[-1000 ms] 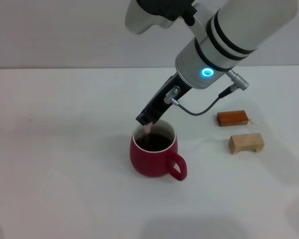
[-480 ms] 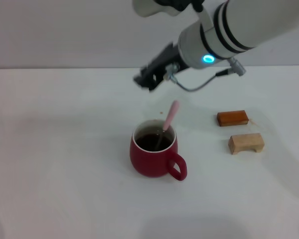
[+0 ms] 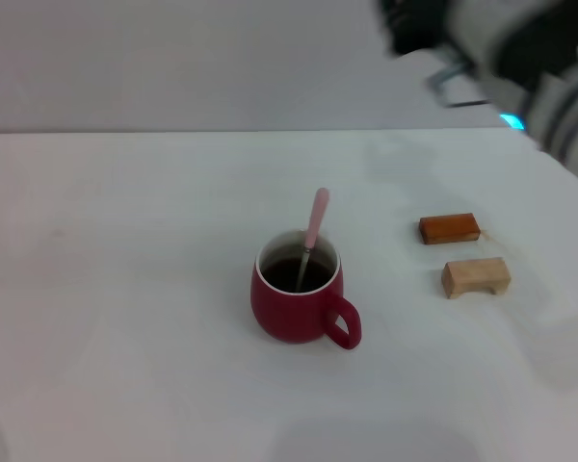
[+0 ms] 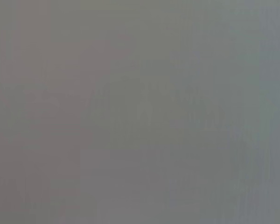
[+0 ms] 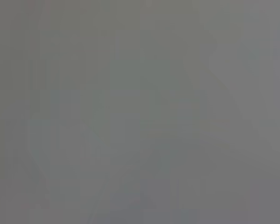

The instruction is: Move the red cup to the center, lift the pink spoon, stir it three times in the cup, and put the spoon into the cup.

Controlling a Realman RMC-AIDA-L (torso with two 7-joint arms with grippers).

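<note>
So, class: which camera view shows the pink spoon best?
The head view. There the pink spoon stands in the red cup, bowl down in the dark liquid, handle leaning over the far rim. Both wrist views show only flat grey, with no spoon visible.

Orange-brown flat block [image 3: 450,228] just behind tan wooden block [image 3: 476,276]; white table [image 3: 125,289].

Red cup [image 3: 294,308] glossy ceramic; pink spoon [image 3: 311,236] smooth; tan block [image 3: 476,276] matt wood.

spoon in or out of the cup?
In. The spoon stands in the cup: bowl end down in the dark liquid, pink handle leaning up past the far rim, nothing holding it.
</note>
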